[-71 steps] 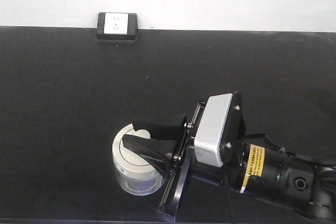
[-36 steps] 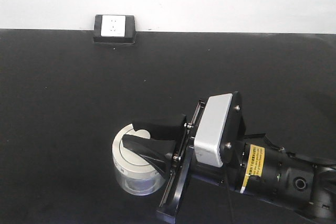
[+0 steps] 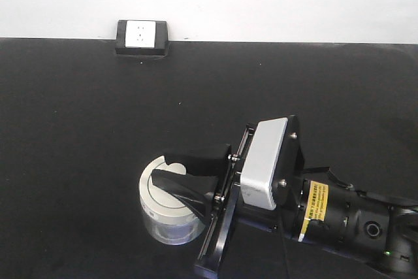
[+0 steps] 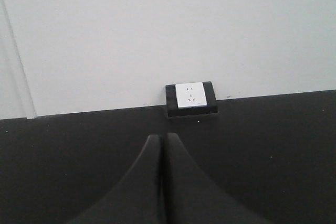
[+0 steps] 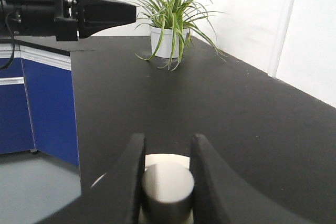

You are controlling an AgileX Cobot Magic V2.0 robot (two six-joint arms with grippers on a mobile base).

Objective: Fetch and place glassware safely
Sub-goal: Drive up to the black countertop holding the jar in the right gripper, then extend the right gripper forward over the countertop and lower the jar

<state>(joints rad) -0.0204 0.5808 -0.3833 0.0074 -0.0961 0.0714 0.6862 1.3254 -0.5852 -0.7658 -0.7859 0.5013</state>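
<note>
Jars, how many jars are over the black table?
1. The jar hangs over the front part of the table, its lid knob inside the right end effector. No other jar shows in any view.

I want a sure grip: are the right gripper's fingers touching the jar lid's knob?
Touching. In the right wrist view the right gripper's fingers sit flush against both sides of the knob, with no gap showing.

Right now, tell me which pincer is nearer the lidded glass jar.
Right. The right pincer sits over the jar, fingers either side of its lid knob. The left pincer is shut, well away, pointing at the wall socket.
</note>
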